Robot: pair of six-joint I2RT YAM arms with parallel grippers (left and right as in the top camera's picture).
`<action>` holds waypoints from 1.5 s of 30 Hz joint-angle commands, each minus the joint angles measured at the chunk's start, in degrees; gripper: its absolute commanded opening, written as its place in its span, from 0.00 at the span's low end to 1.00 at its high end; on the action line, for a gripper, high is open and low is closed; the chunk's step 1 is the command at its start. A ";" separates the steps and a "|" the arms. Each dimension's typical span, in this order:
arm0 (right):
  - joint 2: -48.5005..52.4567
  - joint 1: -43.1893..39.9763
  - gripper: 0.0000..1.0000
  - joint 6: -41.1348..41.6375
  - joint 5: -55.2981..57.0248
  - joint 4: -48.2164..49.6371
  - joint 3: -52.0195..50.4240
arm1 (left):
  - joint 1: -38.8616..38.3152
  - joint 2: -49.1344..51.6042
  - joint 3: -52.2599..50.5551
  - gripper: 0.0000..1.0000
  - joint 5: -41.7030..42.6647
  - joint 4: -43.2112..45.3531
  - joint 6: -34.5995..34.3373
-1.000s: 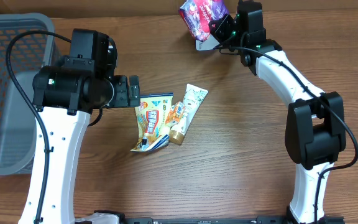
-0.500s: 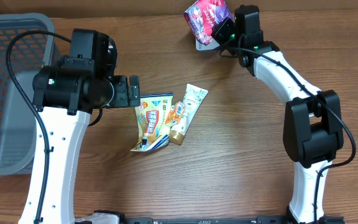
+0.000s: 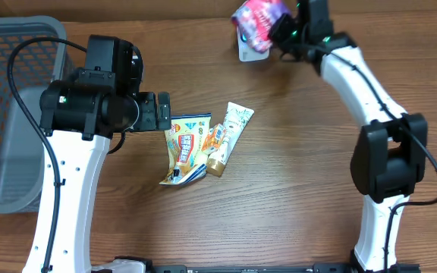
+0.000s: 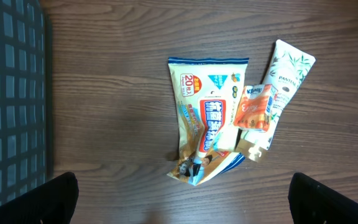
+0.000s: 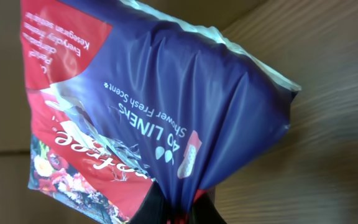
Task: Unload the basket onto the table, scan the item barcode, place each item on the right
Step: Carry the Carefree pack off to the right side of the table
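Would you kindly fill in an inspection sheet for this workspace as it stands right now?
Surface: brown wooden table, no spills seen.
Job's things: purple-and-red plastic liner pack, held at the far edge; barcode not visible.
Clutter: yellow-and-blue wipes pouch; white leaf-printed tube beside it; small orange sachet lying over the tube; small white flat item partly hidden by the pack.
Grippers: left gripper open, above the pile; right gripper shut on the pack's gathered end.
Cables: left arm's black cable and right arm's black cable, both apart from the items.
Surroundings: grey mesh basket at the left edge.
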 commanded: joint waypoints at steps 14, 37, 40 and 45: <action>-5.03 -37.24 0.04 -4.22 5.88 -28.50 13.09 | 0.24 0.46 1.05 1.00 -0.57 0.04 -0.79; -4.96 -66.49 0.62 -12.22 6.69 -21.27 -5.18 | 0.24 0.46 1.05 1.00 -0.57 0.04 -0.76; -5.01 -67.56 0.72 -12.35 6.25 -21.94 -4.90 | 0.24 0.46 1.05 1.00 -0.57 0.04 -0.76; -5.03 -68.78 0.80 -12.35 -5.53 -23.41 -2.10 | 0.24 0.46 1.05 1.00 -0.57 0.04 -0.76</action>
